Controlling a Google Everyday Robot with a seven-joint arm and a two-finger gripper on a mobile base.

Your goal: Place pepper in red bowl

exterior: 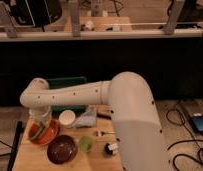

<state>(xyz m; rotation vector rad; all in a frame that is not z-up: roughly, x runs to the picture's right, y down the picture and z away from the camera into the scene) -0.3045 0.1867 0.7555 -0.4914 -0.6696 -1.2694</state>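
Note:
The red bowl [46, 135] sits on the wooden table [97, 159] at the left. A green pepper [36, 133] lies in it, at the bowl's left side. My gripper [39, 121] hangs straight down over the bowl, its tips right at the pepper. The white arm [80, 95] reaches in from the right and covers the back of the table.
A dark maroon bowl [62, 149] stands in front of the red bowl. A small white cup [68, 118], a green cup [85, 144], a crumpled cloth [88, 119] and a small dark-and-white object [111, 148] lie nearby. A green bin [66, 82] is behind the arm.

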